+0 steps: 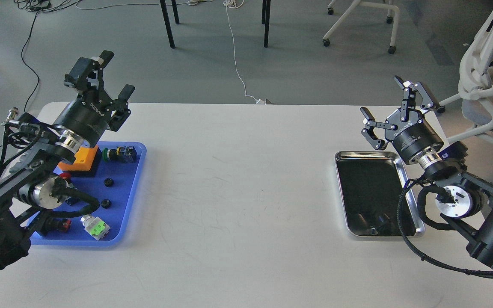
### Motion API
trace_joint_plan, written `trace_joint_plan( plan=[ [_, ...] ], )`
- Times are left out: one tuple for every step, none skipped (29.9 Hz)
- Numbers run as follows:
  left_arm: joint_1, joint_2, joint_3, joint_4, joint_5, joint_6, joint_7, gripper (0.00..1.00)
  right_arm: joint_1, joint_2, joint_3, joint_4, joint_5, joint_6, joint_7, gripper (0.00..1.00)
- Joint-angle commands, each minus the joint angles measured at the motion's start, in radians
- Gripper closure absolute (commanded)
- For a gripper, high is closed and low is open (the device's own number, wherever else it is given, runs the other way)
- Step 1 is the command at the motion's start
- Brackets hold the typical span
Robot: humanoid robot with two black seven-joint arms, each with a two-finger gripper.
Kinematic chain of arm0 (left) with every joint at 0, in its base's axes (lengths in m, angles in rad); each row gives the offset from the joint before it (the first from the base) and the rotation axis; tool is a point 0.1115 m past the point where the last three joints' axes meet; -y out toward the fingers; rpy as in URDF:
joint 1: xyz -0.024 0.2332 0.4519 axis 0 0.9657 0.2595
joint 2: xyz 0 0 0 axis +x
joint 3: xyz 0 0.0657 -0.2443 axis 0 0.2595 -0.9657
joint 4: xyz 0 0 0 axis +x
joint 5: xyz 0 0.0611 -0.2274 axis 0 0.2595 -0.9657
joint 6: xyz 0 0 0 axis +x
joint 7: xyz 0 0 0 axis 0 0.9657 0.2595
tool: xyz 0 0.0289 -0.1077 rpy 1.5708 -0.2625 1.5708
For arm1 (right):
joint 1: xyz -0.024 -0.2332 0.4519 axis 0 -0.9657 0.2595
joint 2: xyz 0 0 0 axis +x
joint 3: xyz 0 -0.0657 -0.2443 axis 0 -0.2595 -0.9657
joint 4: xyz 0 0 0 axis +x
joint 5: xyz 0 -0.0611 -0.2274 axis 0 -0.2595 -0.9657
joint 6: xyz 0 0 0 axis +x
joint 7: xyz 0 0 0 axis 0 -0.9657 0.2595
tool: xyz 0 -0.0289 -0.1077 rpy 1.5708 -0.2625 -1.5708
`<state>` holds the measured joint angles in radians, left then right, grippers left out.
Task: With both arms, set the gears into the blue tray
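Observation:
The blue tray [127,201] lies at the table's left. Two small black gears lie on its floor, one [108,182] above the other [105,203]. My left gripper [103,77] is raised above the tray's far end, pointing level and away, open and empty. My left arm covers much of the tray's left half. My right gripper [394,105] hangs above the far edge of the steel tray [410,204], open with nothing between its fingers.
The blue tray also holds an orange box [84,159], a green-and-yellow push-button [120,153], a green-and-silver button [94,226] and a red-and-black one [60,224]. White office chairs [482,77] stand at the back right, table legs [167,23] behind.

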<state>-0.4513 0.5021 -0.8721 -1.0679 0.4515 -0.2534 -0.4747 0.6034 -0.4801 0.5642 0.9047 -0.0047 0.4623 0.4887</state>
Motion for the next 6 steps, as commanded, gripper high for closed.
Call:
trace_joint_plan(
  plan=[
    [0.066,-0.050,-0.091,0.011,0.003,-0.055,0.021,0.02,-0.008,-0.011,-0.001,-0.001,-0.053,0.026,0.000,0.01],
    [0.069,-0.054,-0.094,0.011,0.004,-0.056,0.019,0.02,-0.008,-0.011,-0.001,-0.001,-0.060,0.026,0.000,0.01],
    [0.071,-0.057,-0.094,0.011,0.004,-0.058,0.019,0.02,-0.008,-0.009,-0.003,0.000,-0.061,0.026,0.000,0.01],
    [0.074,-0.059,-0.094,0.011,0.004,-0.058,0.021,0.02,-0.008,-0.005,-0.003,0.002,-0.061,0.026,0.000,0.01],
    [0.080,-0.059,-0.094,0.011,0.004,-0.058,0.021,0.02,-0.008,0.000,-0.001,0.002,-0.061,0.026,0.000,0.01],
    [0.085,-0.059,-0.094,0.011,0.006,-0.058,0.021,0.02,-0.007,0.001,0.000,0.003,-0.061,0.026,0.000,0.01]
  ],
)
